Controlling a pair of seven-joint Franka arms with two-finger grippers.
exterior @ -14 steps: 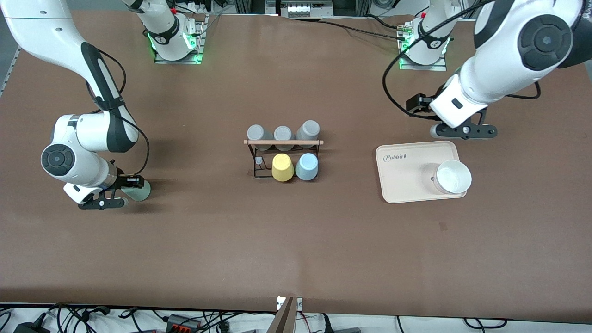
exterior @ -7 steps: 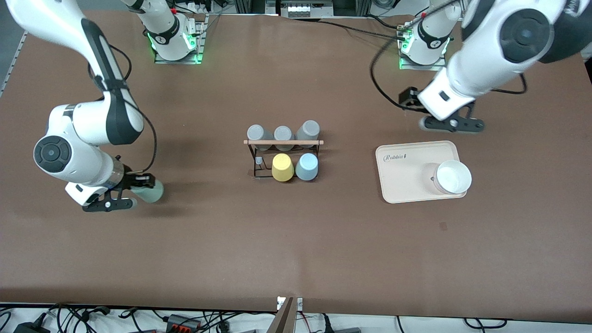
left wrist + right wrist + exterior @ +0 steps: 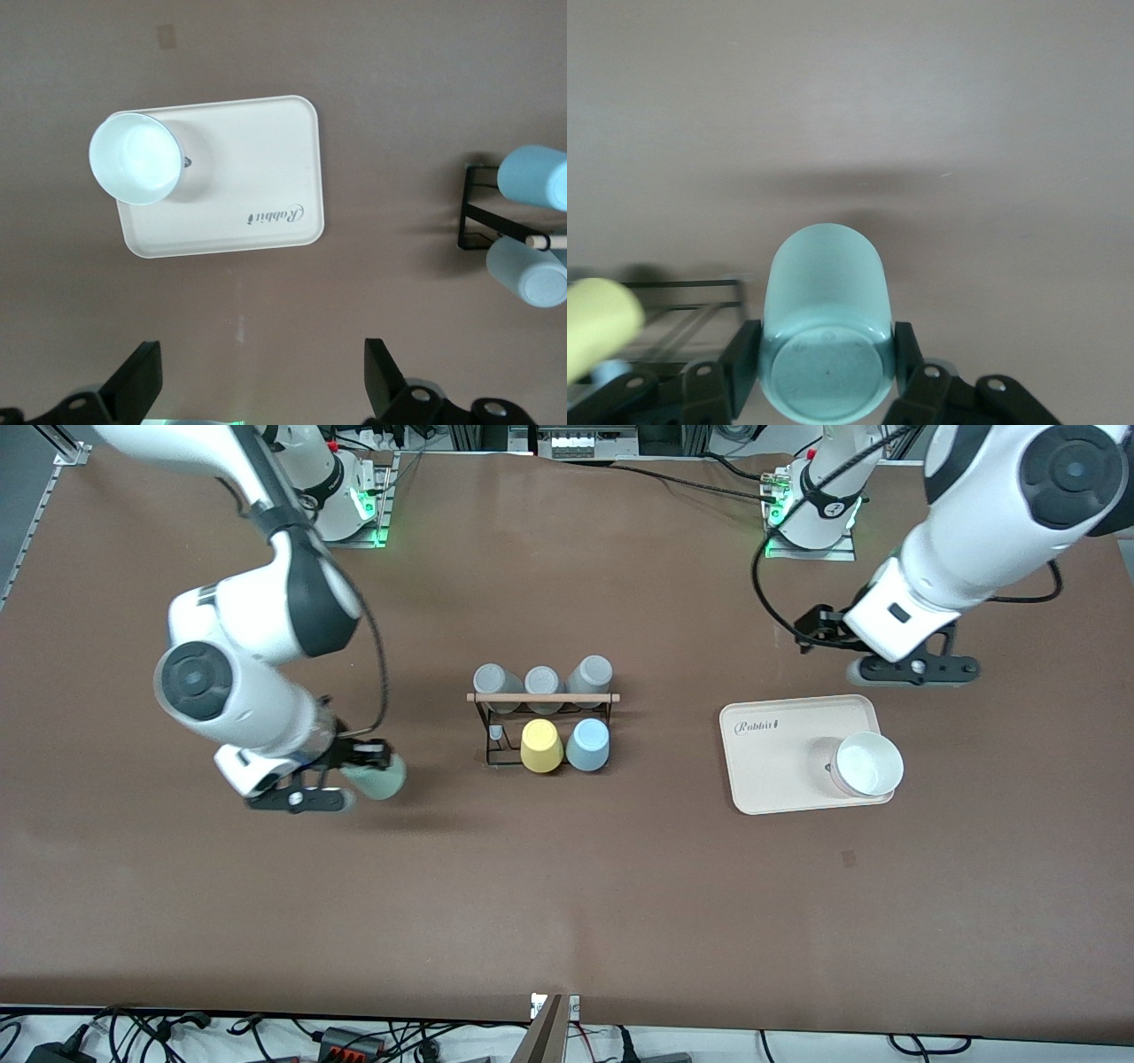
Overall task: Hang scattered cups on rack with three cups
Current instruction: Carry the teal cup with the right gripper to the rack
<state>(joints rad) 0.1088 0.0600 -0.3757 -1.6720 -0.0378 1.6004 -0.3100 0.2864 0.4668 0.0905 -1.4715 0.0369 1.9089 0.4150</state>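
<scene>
Currently I have the mint-green cup [image 3: 379,777] clamped base-first in the right gripper [image 3: 341,778], in the air over the table's middle toward the right arm's end. Its long axis is roughly upright, mouth down; on the rack [image 3: 542,726] one peg [image 3: 496,732] looks free. The cup is smooth plastic; the rack is wire. The left gripper [image 3: 912,670] waits, fingers spread, over the table beside the tray [image 3: 771,757].
</scene>
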